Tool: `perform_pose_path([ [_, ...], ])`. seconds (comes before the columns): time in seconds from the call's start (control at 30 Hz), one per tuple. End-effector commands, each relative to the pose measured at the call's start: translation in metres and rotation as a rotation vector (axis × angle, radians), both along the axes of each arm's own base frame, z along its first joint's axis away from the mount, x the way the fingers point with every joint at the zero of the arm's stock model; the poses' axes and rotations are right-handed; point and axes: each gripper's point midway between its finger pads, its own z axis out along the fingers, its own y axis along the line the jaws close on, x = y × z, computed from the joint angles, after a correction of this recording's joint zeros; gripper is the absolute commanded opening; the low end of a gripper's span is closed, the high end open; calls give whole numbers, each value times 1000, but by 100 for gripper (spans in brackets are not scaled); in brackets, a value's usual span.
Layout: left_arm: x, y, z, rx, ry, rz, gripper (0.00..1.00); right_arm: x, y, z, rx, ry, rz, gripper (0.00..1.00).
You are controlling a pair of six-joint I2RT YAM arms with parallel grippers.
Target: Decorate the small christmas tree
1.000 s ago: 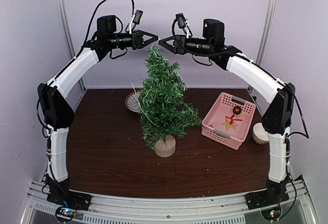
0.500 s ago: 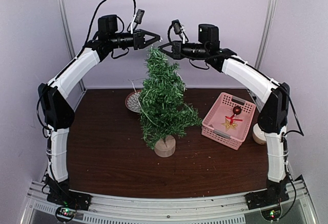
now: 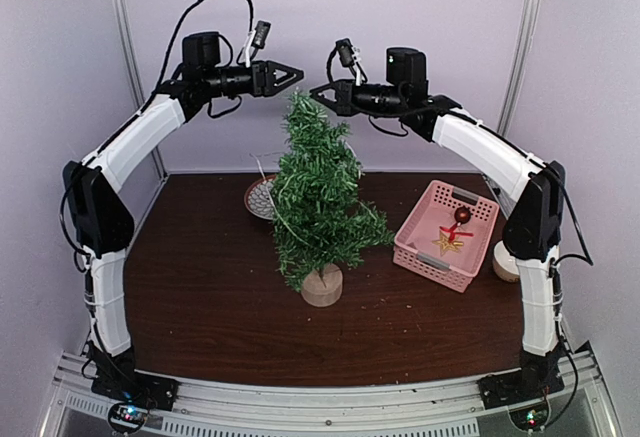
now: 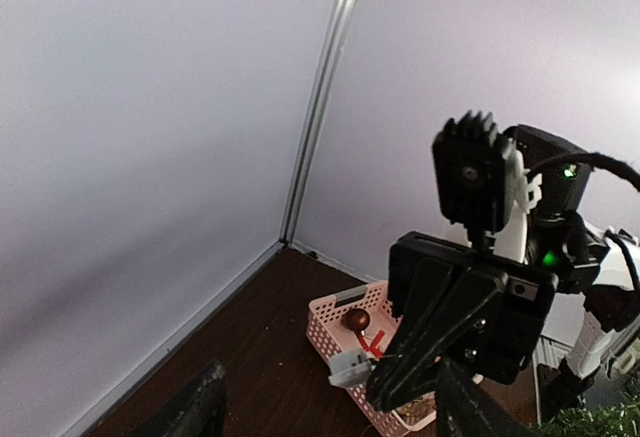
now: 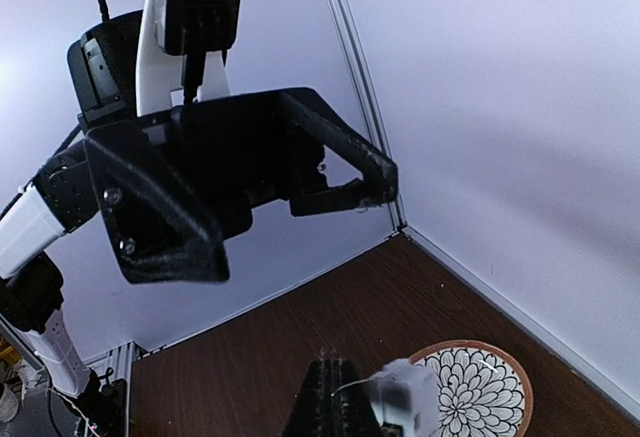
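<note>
Looking down from above and behind the arms, we see the small christmas tree (image 3: 318,192) standing upright on its round wooden base (image 3: 322,285), in the middle of a dark brown surface (image 3: 200,307). Both arms arch high and meet over the tree's tip.

The left gripper (image 3: 298,75) hangs just above the tip. Its jaws are spread wide and hold nothing. In its own wrist view the two fingers (image 4: 198,413) sit far apart at the bottom edge.

The right gripper (image 3: 316,88) hangs just above and to the right of the tip, facing the left one, close to it but apart. Its jaws are clenched, and a small white piece (image 5: 402,393) sits at their end with a thin wire leading off it. We cannot tell what the piece is.

To the right of the tree lies a pink basket (image 3: 428,259) with a red ball (image 3: 462,214) and a gold star (image 3: 447,244) inside. Farther right of the tree, past the basket, a small pale round thing (image 3: 505,262) is partly hidden by the right arm. Behind the tree, to its left, a patterned bowl (image 3: 258,197) rests on the surface, partly covered by branches.
</note>
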Motion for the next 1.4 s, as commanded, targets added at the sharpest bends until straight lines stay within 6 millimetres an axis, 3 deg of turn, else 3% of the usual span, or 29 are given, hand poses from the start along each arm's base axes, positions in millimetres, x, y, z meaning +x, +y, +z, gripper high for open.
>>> perform_pose_path([
  [0.0,12,67,40,-76,6,213,74,2,-12,16,6,-56,-50,0],
  [0.1,9,96,24,-64,42,300,77,6,-20,14,3,-54,-73,0],
  [0.17,-2,103,17,-53,57,318,77,8,-25,10,-3,-50,-86,0],
  [0.37,-61,117,-3,-37,96,311,75,-2,-38,0,-37,-57,-110,0],
  [0.63,-134,97,-40,76,117,271,78,-10,-44,-16,-54,-38,-113,0],
  [0.77,-159,91,-45,86,125,250,85,-10,-43,-18,-52,-32,-113,0],
  [0.9,-178,83,-60,133,152,228,83,-10,-44,-20,-62,-32,-119,0],
  [1.1,-188,70,-75,160,182,190,73,-12,-50,-21,-77,-37,-140,0],
  [1.37,-179,71,-88,176,203,236,39,-14,-59,-22,-118,-62,-187,0],
])
